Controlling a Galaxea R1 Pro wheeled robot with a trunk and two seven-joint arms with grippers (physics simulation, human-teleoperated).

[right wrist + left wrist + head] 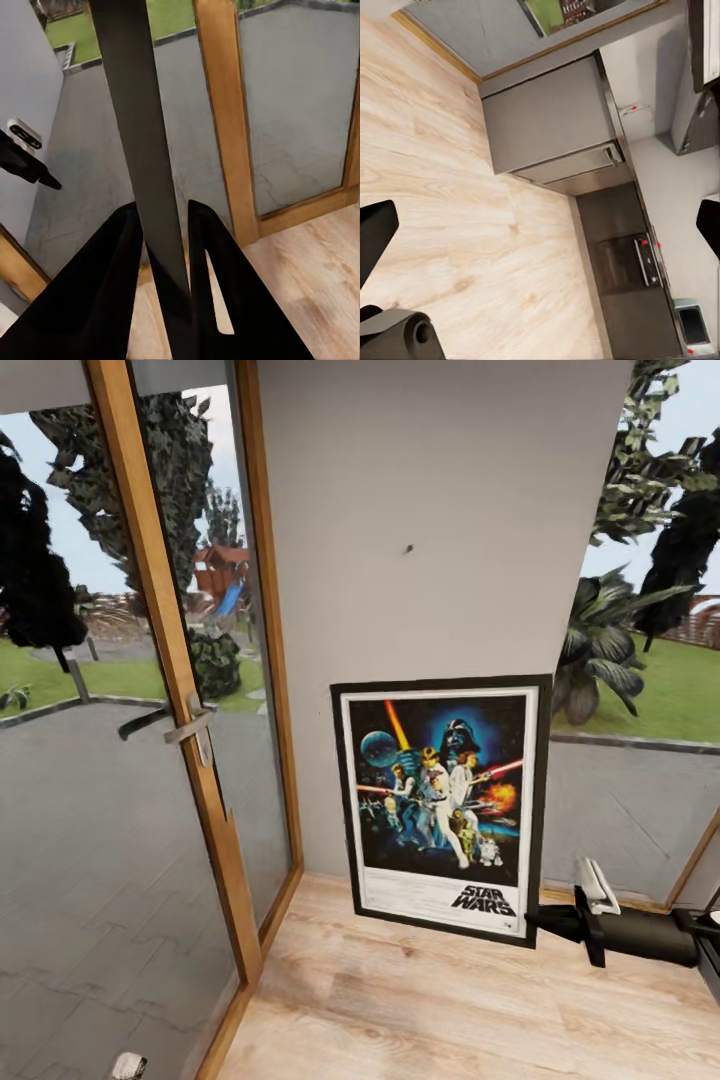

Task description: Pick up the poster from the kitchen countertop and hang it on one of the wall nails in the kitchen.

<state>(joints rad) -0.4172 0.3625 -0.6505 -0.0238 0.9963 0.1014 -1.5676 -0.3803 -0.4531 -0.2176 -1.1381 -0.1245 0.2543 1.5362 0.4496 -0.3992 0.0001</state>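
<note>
The poster (pixel 440 805) is upright in front of the grey wall, with its black frame, colourful figures and "STAR WARS" lettering facing me. My right gripper (pixel 545 922) is shut on its lower right corner. In the right wrist view the black frame edge (pixel 139 112) runs between the two fingers (pixel 112 255), gripper (pixel 165 225). A small dark nail (pixel 409 547) sticks out of the wall above the poster, apart from it. My left gripper (pixel 544 225) hangs open over the wood floor. The kitchen countertop (pixel 611 214), with an oven below, lies beyond it.
A wood-framed glass door (pixel 190 760) with a metal handle (pixel 185 728) stands left of the wall. A window (pixel 640 660) onto the garden is to the right. A low grey cabinet (pixel 547 120) stands under the countertop. Light wood floor (pixel 450 1010) lies below.
</note>
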